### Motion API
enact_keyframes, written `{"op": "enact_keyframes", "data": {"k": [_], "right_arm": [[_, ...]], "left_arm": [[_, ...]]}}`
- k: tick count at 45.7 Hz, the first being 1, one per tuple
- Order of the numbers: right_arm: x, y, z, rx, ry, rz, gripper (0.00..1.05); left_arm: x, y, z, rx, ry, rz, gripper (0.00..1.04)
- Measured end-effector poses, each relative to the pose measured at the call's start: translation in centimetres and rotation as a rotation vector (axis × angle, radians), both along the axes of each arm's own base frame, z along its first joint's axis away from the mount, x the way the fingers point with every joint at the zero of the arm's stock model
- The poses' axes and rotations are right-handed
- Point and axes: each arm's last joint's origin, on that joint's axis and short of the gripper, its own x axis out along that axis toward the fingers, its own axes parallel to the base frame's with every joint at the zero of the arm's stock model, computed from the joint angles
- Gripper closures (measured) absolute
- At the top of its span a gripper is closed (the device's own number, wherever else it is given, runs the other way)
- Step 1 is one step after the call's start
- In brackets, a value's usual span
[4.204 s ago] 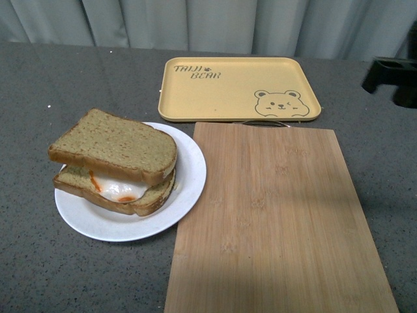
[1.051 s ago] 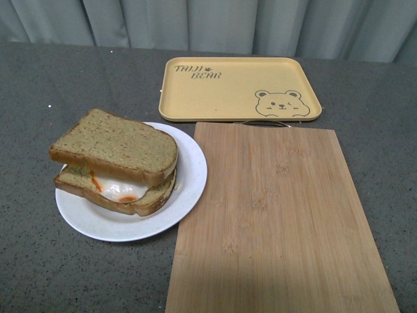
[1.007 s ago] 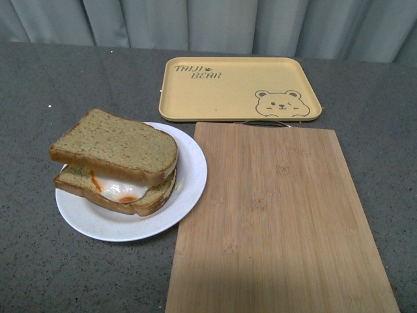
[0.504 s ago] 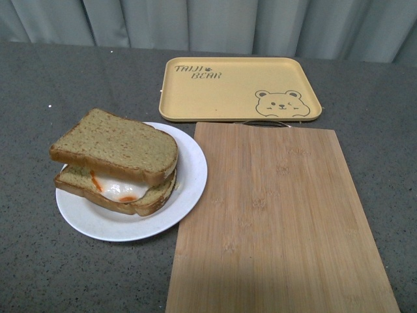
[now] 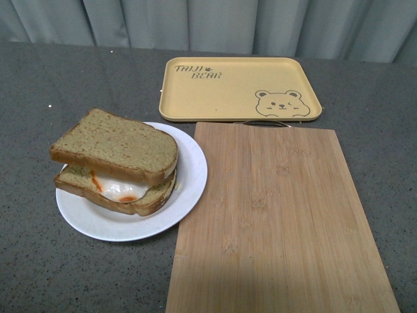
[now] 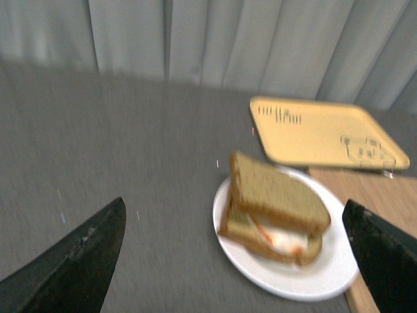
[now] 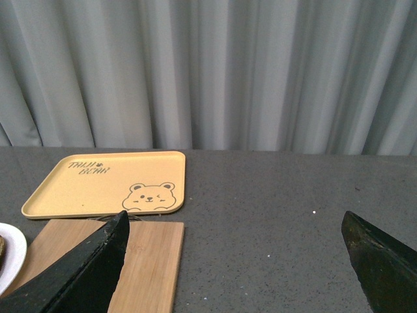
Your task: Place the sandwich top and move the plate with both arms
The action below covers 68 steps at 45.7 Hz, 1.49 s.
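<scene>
Left gripper (image 6: 232,204) and right gripper (image 7: 234,215) both released — lifting the plate (image 5: 190,177), 9 o'clock of the board (image 5: 280,215), unevenly may slide the sandwich top (image 5: 114,145) off.

The right pincer (image 7: 233,214) has withdrawn from the front view's far right edge.

The yellow tray (image 5: 234,85) carried the only readable lettering: "TAIJI" followed by a small paw mark, with "BEAR" on the line beneath, printed dark in its far left corner. The right wrist view showed the same two lines on the tray (image 7: 65,195). In the left wrist view the print on the tray (image 6: 313,140) was too blurred to read.
</scene>
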Motion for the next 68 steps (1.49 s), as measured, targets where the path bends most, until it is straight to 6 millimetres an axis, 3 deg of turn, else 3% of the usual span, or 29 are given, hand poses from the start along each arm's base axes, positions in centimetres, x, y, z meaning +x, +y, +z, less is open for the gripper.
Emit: {"op": "enact_keyframes", "data": {"k": [6, 16, 33, 43, 65, 68], "right_arm": [[0.0, 0.0, 0.0, 0.0, 0.0, 0.0, 0.09], [0.0, 0.0, 0.0, 0.0, 0.0, 0.0, 0.09], [0.0, 0.0, 0.0, 0.0, 0.0, 0.0, 0.09], [0.0, 0.0, 0.0, 0.0, 0.0, 0.0, 0.09], [0.0, 0.0, 0.0, 0.0, 0.0, 0.0, 0.09], [0.0, 0.0, 0.0, 0.0, 0.0, 0.0, 0.09]], "left_arm": [[1.7, 0.0, -1.3, -0.144, 0.287, 0.025, 0.07], [6.5, -0.3, -2.5, -0.363, 0.494, -0.001, 0.07], [11.5, -2.5, -6.4, -0.518, 0.774, 0.058, 0.07], [12.6, -3.0, -8.9, -0.58, 0.873, 0.112, 0.07], [14.5, -3.7, -10.7, -0.679, 0.9, 0.186, 0.07], [15.0, -3.9, -10.7, -0.683, 0.901, 0.192, 0.15]]}}
